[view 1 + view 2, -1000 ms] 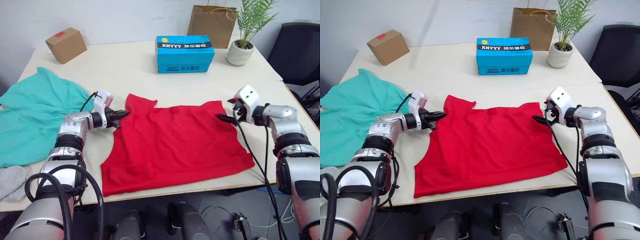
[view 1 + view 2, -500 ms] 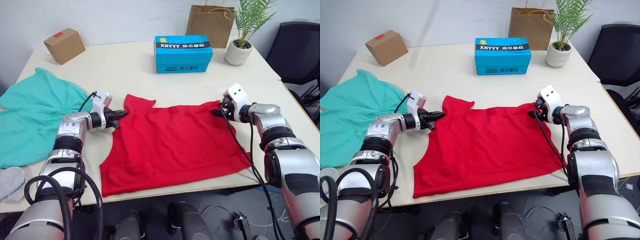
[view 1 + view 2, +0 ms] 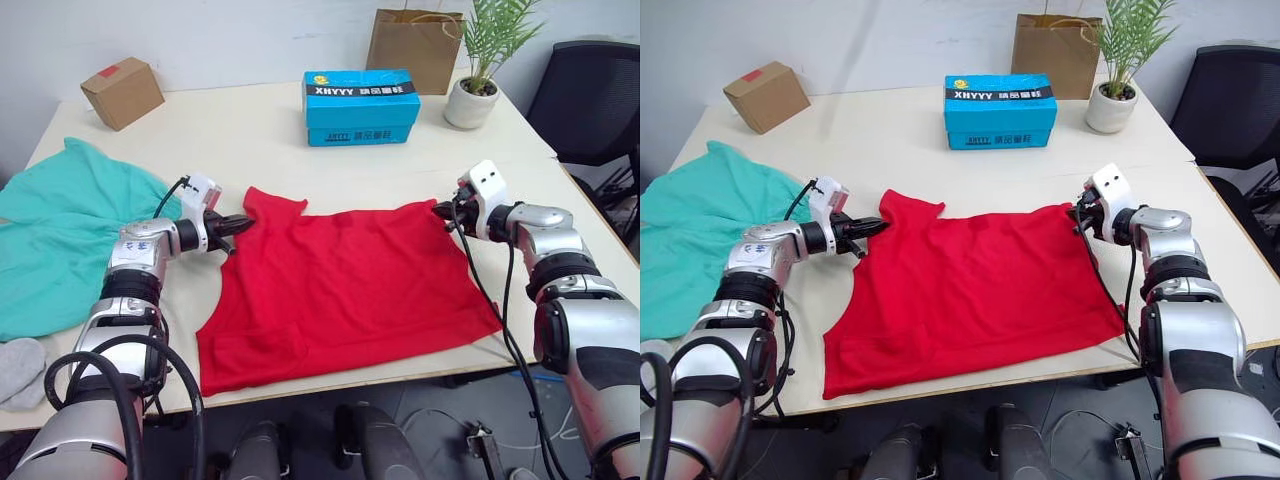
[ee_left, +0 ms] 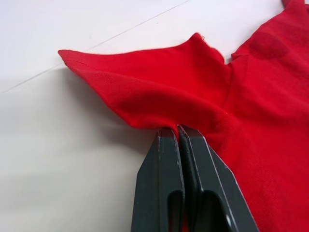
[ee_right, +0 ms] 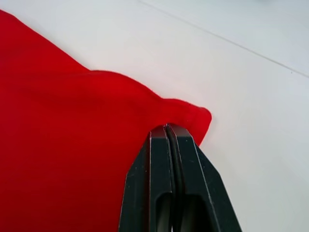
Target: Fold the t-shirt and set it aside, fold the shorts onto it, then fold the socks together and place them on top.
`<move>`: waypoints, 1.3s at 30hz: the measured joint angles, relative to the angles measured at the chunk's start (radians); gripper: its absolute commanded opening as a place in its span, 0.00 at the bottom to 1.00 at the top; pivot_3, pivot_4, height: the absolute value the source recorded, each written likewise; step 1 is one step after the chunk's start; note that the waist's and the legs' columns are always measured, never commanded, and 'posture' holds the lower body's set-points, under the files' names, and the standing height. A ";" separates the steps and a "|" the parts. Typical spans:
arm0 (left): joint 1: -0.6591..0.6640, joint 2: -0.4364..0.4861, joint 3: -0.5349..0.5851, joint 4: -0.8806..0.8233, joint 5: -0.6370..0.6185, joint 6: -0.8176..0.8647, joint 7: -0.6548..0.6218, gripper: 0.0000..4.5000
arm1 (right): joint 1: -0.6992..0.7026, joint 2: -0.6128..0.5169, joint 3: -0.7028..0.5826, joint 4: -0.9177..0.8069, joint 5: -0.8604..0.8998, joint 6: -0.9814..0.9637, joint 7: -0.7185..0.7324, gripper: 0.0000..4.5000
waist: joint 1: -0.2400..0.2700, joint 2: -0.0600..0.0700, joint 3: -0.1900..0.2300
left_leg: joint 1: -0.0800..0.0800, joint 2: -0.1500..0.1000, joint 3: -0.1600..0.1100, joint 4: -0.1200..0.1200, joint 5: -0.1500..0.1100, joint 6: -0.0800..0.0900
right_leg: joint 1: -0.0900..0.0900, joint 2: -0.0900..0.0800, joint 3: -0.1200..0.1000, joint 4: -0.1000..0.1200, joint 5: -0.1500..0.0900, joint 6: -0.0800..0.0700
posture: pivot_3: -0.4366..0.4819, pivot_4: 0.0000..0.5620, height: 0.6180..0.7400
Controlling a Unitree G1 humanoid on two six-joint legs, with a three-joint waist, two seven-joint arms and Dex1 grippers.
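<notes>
- t-shirt (image 3: 345, 280) flat on table (image 3: 250, 130), long axis left-right, sleeve end toward left
- left gripper (image 3: 240, 222) jaws clamped on sleeve
- right gripper (image 3: 446, 212) jaws clamped on far right corner

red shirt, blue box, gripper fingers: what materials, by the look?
T-shirt: soft matte knit cloth, likely cotton; it bunches into folds where the left gripper pinches it. Blue box: looks like printed cardboard, with crisp edges and a slight sheen. Fingers: rigid black, smooth semi-matte, probably moulded plastic; could be coated metal.
</notes>
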 measured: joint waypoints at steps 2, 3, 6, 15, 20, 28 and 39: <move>0.004 0.000 0.000 -0.003 0.000 0.000 -0.001 0.00 | 0.000 0.000 0.008 0.000 -0.007 0.025 0.024 0.35 | 0.000 0.000 0.000 | 0.000 0.000 0.000 0.000 0.000 0.000 | 0.000 0.000 0.000 0.000 0.000 0.000 | 0.48 0.27 1.00; 0.008 0.001 0.000 -0.007 0.000 0.000 -0.001 0.00 | 0.000 0.000 0.008 0.000 -0.010 0.042 0.009 0.43 | 0.000 0.000 0.000 | 0.000 0.000 0.000 0.000 0.000 0.000 | 0.000 0.000 0.000 0.000 0.000 0.000 | 0.48 0.27 1.00; 0.032 0.004 0.000 -0.030 -0.001 0.001 -0.001 0.00 | 0.000 0.002 0.002 0.002 -0.011 0.082 -0.076 0.66 | 0.000 0.000 0.000 | 0.000 0.000 0.000 0.000 0.000 0.000 | 0.000 0.000 0.000 0.000 0.000 0.000 | 0.48 0.27 1.00; 0.056 0.004 0.000 -0.072 -0.002 0.023 -0.002 0.00 | -0.008 0.049 -0.030 0.005 0.011 0.151 -0.127 0.98 | -0.002 0.000 0.000 | 0.000 0.001 0.000 0.000 0.000 -0.001 | 0.000 0.000 0.000 0.001 0.000 -0.001 | 0.48 0.27 1.00; 0.064 0.005 0.000 -0.080 -0.002 0.032 -0.002 0.00 | -0.011 0.078 -0.058 0.006 0.030 0.165 -0.127 0.72 | -0.002 0.000 0.000 | 0.000 0.001 0.000 0.000 0.000 -0.001 | 0.000 0.000 0.000 0.001 0.000 -0.001 | 0.48 0.27 1.00; 0.082 0.017 0.000 -0.114 -0.002 0.036 -0.002 0.00 | -0.010 0.079 -0.067 0.012 0.030 0.116 -0.123 0.10 | -0.002 0.000 0.000 | 0.000 0.001 0.000 0.000 0.000 -0.001 | 0.000 0.000 0.000 0.001 0.000 -0.001 | 0.48 0.27 1.00; 0.101 0.028 0.019 -0.126 -0.023 0.031 -0.003 0.00 | -0.010 0.019 -0.112 0.010 0.075 0.076 -0.001 0.01 | 0.000 0.000 0.000 | 0.000 0.001 0.000 0.000 0.000 -0.001 | 0.000 0.000 0.000 0.000 0.000 -0.001 | 0.48 0.27 1.00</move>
